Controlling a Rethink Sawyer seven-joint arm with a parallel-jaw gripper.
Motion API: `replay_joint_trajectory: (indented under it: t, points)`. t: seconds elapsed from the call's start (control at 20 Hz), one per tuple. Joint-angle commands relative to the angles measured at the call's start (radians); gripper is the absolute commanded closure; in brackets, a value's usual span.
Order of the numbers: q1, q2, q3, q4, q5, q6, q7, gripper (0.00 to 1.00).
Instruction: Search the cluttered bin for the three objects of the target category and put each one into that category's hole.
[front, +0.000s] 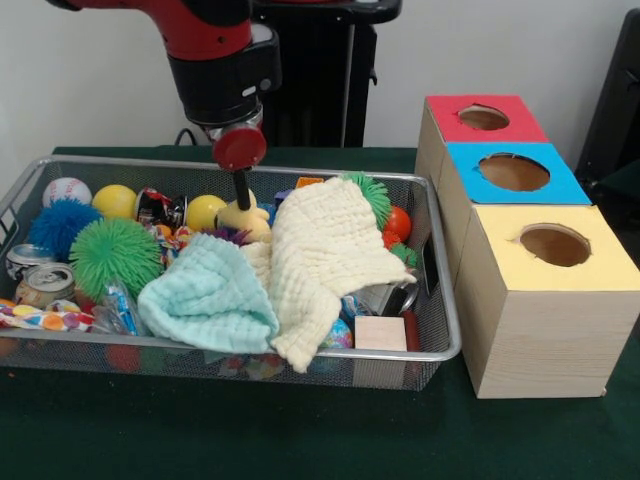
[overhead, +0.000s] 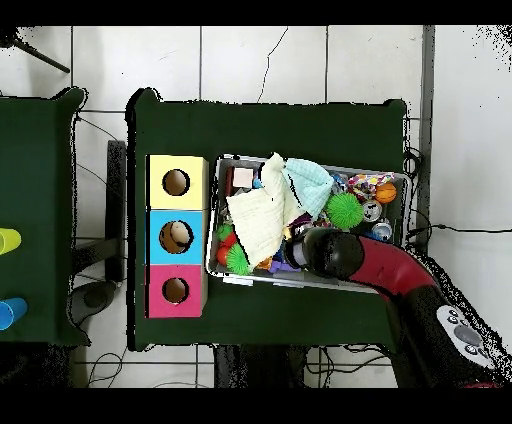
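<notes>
While the green-topped table (front: 300, 440) takes up most of the scene, the real mess is the silver wire mesh bin (front: 445, 300), with three wooden boxes just beside it: yellow-topped box (front: 545, 300), blue-topped box (front: 555, 185) and red-topped box (front: 450, 125), each with a round hole. Overhead, something pale already sits in the blue one's hole.

The red and black arm (front: 215, 50) hangs over the far middle of the bin, its gripper (front: 243, 200) poking down onto a yellow soft toy (front: 245, 220). Honestly can't tell whether the fingers are apart or pinched.

The target category isn't obvious, so I'm guessing balls: the spiky green rubber ball (front: 115, 255), fuzzy blue ball (front: 60, 225), plain yellow ball (front: 115, 200) and a baseball (front: 66, 190) all sit at one end. The spiky ones look squishy and light, so pinch across the middle. The cream muslin cloth (front: 325, 250) and mint cloth (front: 210, 295) are floppy and probably hide more stuff.
</notes>
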Motion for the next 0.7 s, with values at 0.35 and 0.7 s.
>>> replay_joint_trajectory:
  t: [0.35, 0.7]
  points:
    - [0.126, -0.297, -0.054, -0.005, -0.018, 0.369, -0.094, 1.00]
    - [0.110, -0.377, -0.009, 0.078, 0.070, 0.396, -0.074, 1.00]
